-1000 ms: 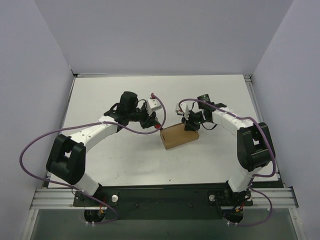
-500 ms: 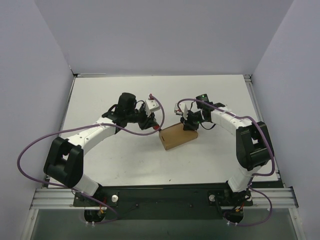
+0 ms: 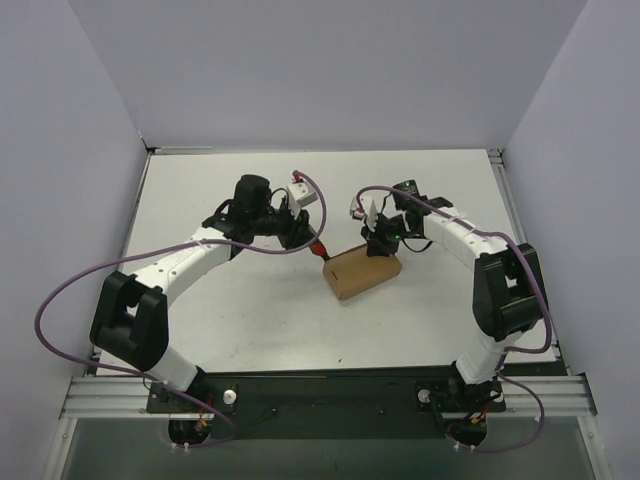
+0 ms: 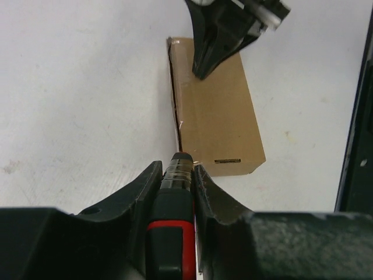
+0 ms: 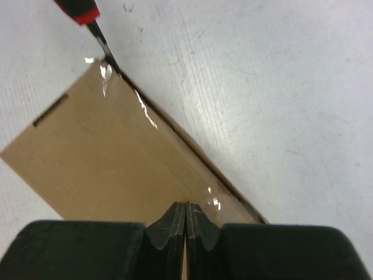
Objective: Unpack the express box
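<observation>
Lying under the pressed-together right claw (image 5: 186, 206), the express box (image 3: 361, 273) meets the knife (image 4: 172, 201) pinched by the left claw (image 4: 176, 169).

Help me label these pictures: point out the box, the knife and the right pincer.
box (image 4: 218, 122), left wrist view, its top face.
knife (image 4: 169, 248), left wrist view, its red handle.
right pincer (image 5: 186, 206), right wrist view, closed fingertips.

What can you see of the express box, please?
The express box is small, flat, rectangular, of plain brown cardboard, with a dark slot near one end of its top. It lies flat on the white table, askew, closed. Tape glints along one long edge, where a dark seam gapes. The utility knife has its blade at that edge's corner; the shut right gripper presses its top.
</observation>
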{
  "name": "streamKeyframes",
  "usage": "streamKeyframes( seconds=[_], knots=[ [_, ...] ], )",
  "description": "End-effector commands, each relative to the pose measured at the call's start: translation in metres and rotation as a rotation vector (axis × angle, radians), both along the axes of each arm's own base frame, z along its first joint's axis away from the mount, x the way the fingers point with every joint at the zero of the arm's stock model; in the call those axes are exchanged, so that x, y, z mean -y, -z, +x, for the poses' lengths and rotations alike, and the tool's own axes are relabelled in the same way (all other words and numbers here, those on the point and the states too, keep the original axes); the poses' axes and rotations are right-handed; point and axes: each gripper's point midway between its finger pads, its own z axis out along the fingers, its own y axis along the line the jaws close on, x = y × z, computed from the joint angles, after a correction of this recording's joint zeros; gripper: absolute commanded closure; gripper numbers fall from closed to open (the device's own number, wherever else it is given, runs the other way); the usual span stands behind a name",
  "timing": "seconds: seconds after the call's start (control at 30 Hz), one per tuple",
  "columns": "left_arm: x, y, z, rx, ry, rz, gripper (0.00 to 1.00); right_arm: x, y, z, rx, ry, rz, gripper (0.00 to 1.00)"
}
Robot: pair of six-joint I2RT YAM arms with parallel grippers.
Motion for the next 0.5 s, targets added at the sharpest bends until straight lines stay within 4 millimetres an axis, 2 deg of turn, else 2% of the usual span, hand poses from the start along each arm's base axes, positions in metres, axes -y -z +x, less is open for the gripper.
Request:
streamKeyframes(
  seconds=[0.0, 0.07, 0.13, 0.23, 0.27, 0.33, 0.37, 0.43, 0.47],
  knots=[
    [0.035, -0.102, 0.021, 0.086, 0.03, -0.227, 1.0, -0.012, -0.067, 0.007, 0.024, 0.067, 0.126, 0.92],
    [0.037, -0.108, 0.027, 0.091, 0.012, -0.223, 1.0, -0.014, -0.087, 0.014, -0.009, 0.166, 0.18, 0.81],
    [0.037, -0.114, 0.03, 0.102, -0.001, -0.217, 1.0, -0.006, -0.097, 0.025, -0.028, 0.26, 0.221, 0.72],
    [0.034, -0.11, 0.031, 0.103, -0.005, -0.191, 1.0, 0.005, -0.1, 0.028, -0.068, 0.366, 0.257, 0.67],
    [0.033, -0.109, 0.029, 0.114, 0.002, -0.185, 1.0, 0.008, -0.093, 0.024, -0.082, 0.379, 0.245, 0.65],
    [0.03, -0.099, 0.025, 0.107, 0.006, -0.168, 1.0, 0.016, -0.092, 0.022, -0.069, 0.405, 0.226, 0.64],
    [0.028, -0.102, 0.023, 0.117, 0.005, -0.169, 1.0, 0.019, -0.091, 0.016, -0.076, 0.405, 0.213, 0.64],
    [0.027, -0.097, 0.021, 0.124, -0.008, -0.155, 1.0, 0.018, -0.095, 0.01, -0.082, 0.389, 0.215, 0.62],
    [0.025, -0.103, 0.019, 0.151, -0.014, -0.153, 1.0, 0.016, -0.102, 0.005, -0.071, 0.38, 0.22, 0.62]
  ],
)
